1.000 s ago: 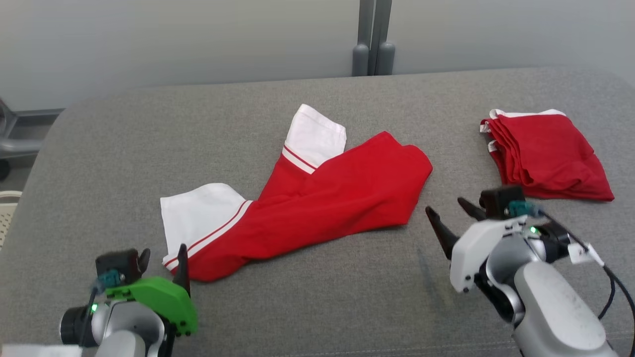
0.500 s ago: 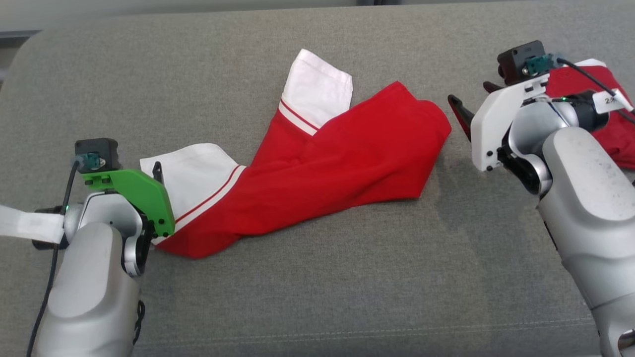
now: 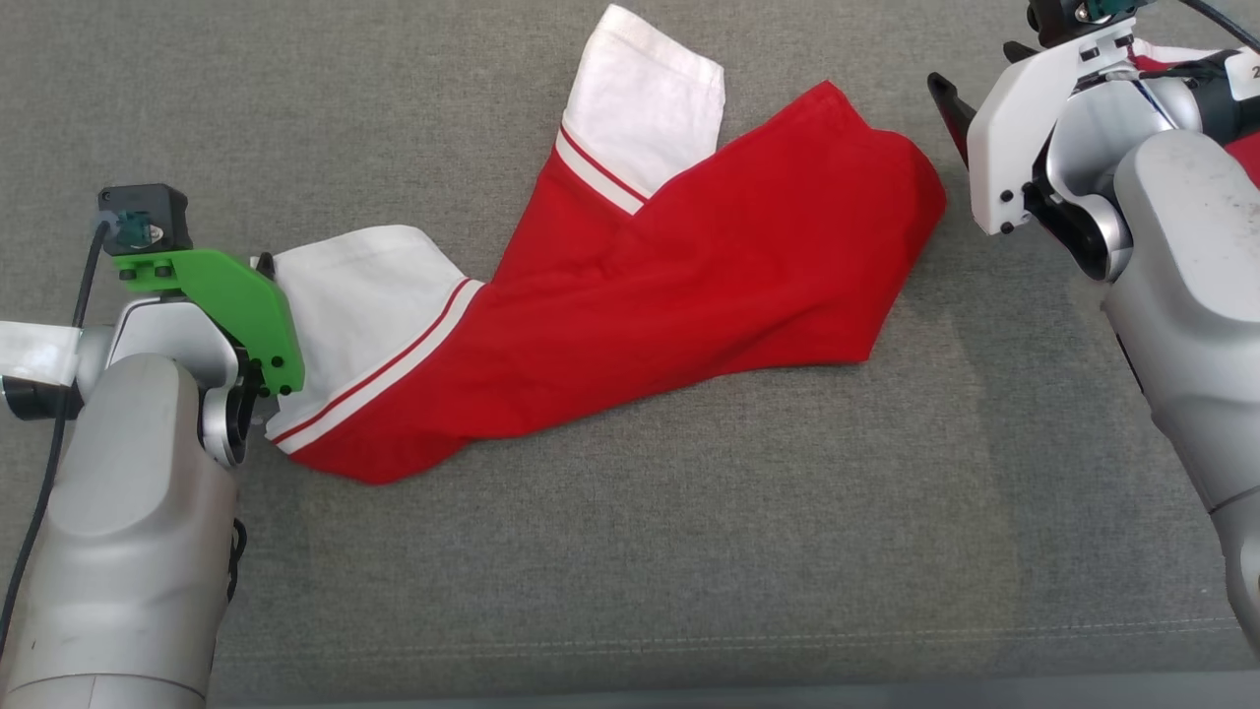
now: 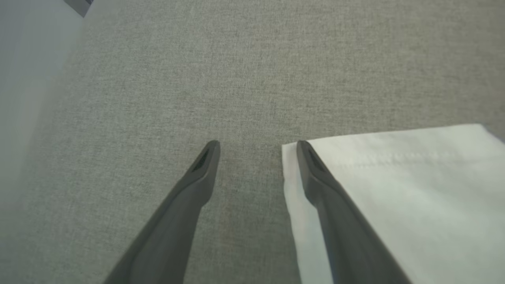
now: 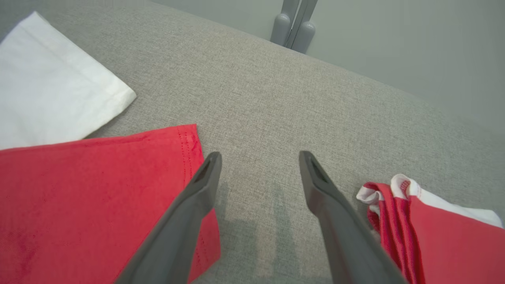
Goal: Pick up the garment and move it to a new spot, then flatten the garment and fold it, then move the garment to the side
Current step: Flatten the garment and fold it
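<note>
A red garment (image 3: 689,295) with two white sleeves lies crumpled on the grey cloth surface (image 3: 630,551). In the head view my left gripper (image 3: 262,264), under its green mount, sits at the outer edge of the near white sleeve (image 3: 354,295). The left wrist view shows that gripper (image 4: 257,146) open, one finger over the sleeve (image 4: 394,189) corner and the other over bare cloth. My right gripper (image 3: 975,74) is open just past the garment's right end. In the right wrist view its left finger (image 5: 189,205) overlaps the red hem (image 5: 98,189).
A folded stack of red and white garments (image 5: 434,236) lies just right of my right gripper, partly hidden behind that arm in the head view (image 3: 1248,148). A grey post (image 5: 294,27) stands beyond the far edge. The surface's front seam (image 3: 689,640) runs near me.
The head camera has tilted down and closer. Both arms have reached forward: the left gripper to the near sleeve's edge, the right up beside the garment's right end.
</note>
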